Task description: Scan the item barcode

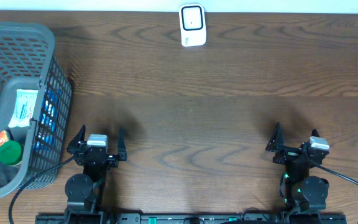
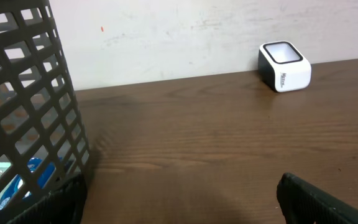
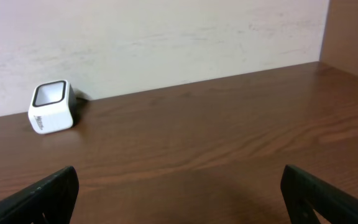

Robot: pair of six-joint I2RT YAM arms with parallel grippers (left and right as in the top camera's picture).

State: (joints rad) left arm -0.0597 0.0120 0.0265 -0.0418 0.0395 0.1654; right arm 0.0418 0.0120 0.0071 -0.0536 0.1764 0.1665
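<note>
left gripper (image 1: 100, 135) and right gripper (image 1: 296, 135) wide open, empty. looks like step one, nothing grabbed yet. items, e.g. white packet (image 1: 25, 107), in basket (image 1: 58, 102) just left of left gripper; scanner (image 1: 192, 25) far ahead. probably next: reach in, pick one.

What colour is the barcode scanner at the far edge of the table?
The barcode scanner is white with a dark-framed window; clearest in the left wrist view.

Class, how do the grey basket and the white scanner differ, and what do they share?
The basket is grey open mesh; the scanner is solid white. The basket is far larger than the scanner. The basket sits at the left, the scanner at the far edge. Both rest on the table.
</note>
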